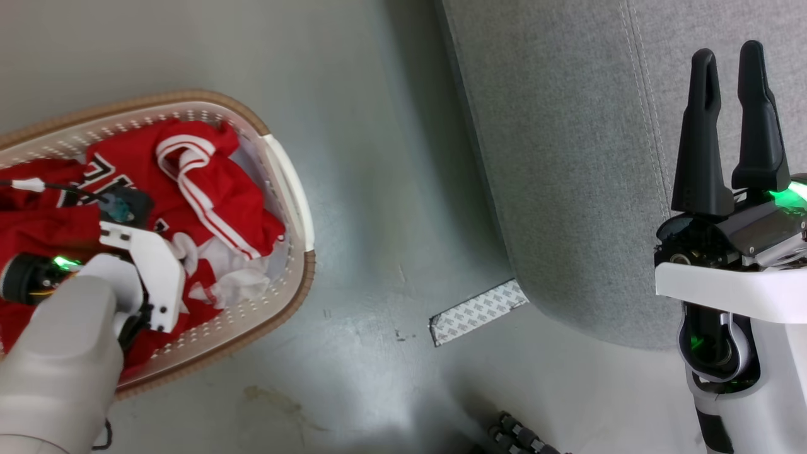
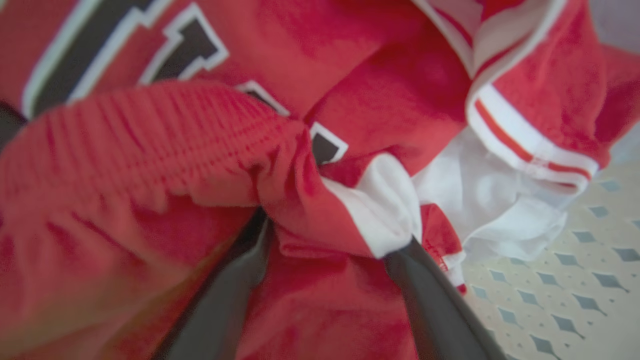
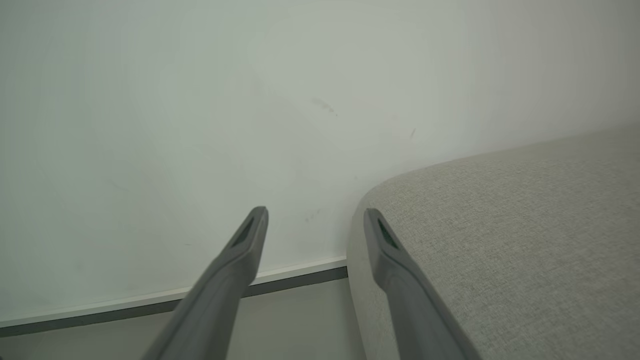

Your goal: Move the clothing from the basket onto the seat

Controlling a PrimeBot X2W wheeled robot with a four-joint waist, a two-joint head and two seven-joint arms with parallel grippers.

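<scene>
My left claw [image 2: 331,239] is down inside the basket [image 1: 287,296], both fingers [image 2: 225,305] pushed in under the clothing [image 1: 214,195]. There's a bunched red fold with white trim lying between them, but the fingers are still open, so I'm not clamped on it yet. The whole red heap lies in the basket, with black-and-white lettering towards its far side. Right claw [image 1: 727,57] is well to the basket's right with its fingers apart and nothing between them, hanging over the seat [image 1: 567,157]. The seat stands right of the basket, with bare floor [image 1: 384,189] between them.
</scene>
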